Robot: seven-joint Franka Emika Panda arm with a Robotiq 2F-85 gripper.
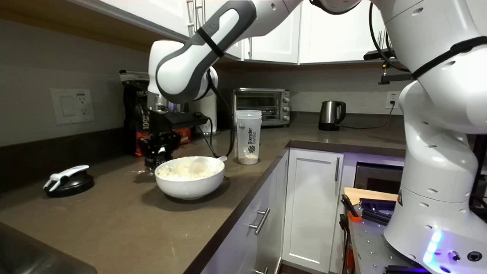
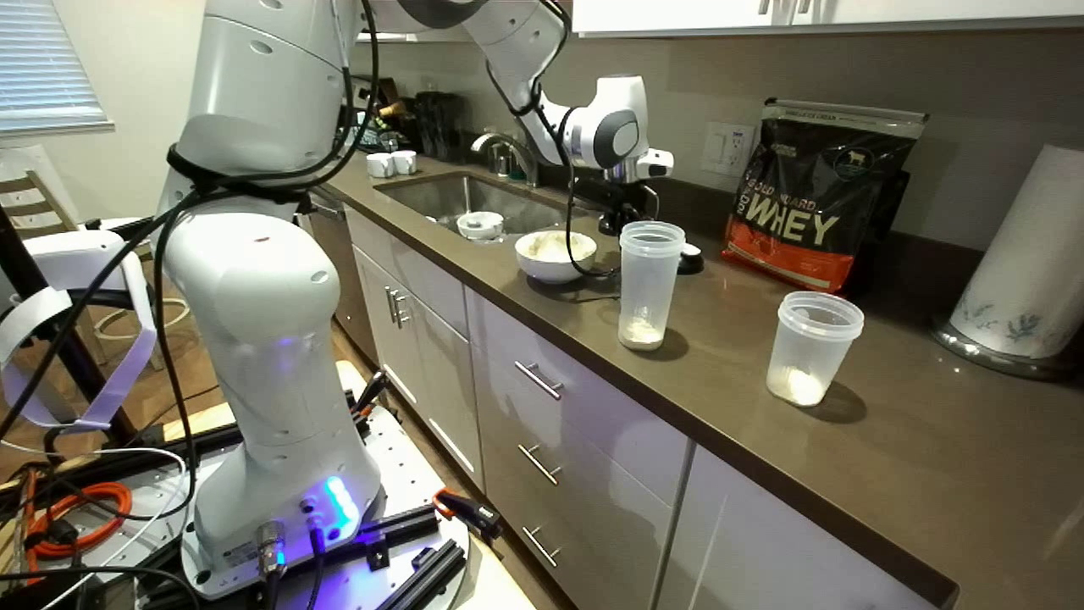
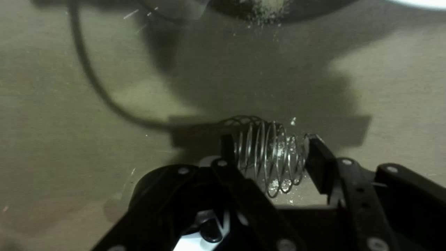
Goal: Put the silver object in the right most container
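The silver object [image 3: 265, 161] is a coiled wire ball, seen in the wrist view. My gripper [image 3: 270, 153] has one finger against each end of it, low over the counter. In an exterior view the gripper [image 1: 154, 163] points down behind the white bowl; the ball is hard to make out there. A tall clear bottle [image 1: 247, 125] with white powder in its bottom stands past the bowl. An exterior view shows this tall bottle [image 2: 650, 284] and a shorter clear container [image 2: 813, 343], also with powder, standing farthest right. The tall bottle mostly hides the shorter one in the former view.
The white bowl [image 1: 190, 186] of pale food with a spoon stands close to the gripper. A black lid [image 1: 72, 184] lies nearer the sink [image 2: 461, 191]. A whey bag [image 2: 817, 195] and paper towel roll [image 2: 1029, 263] stand along the wall. Powder lies spilled under the ball.
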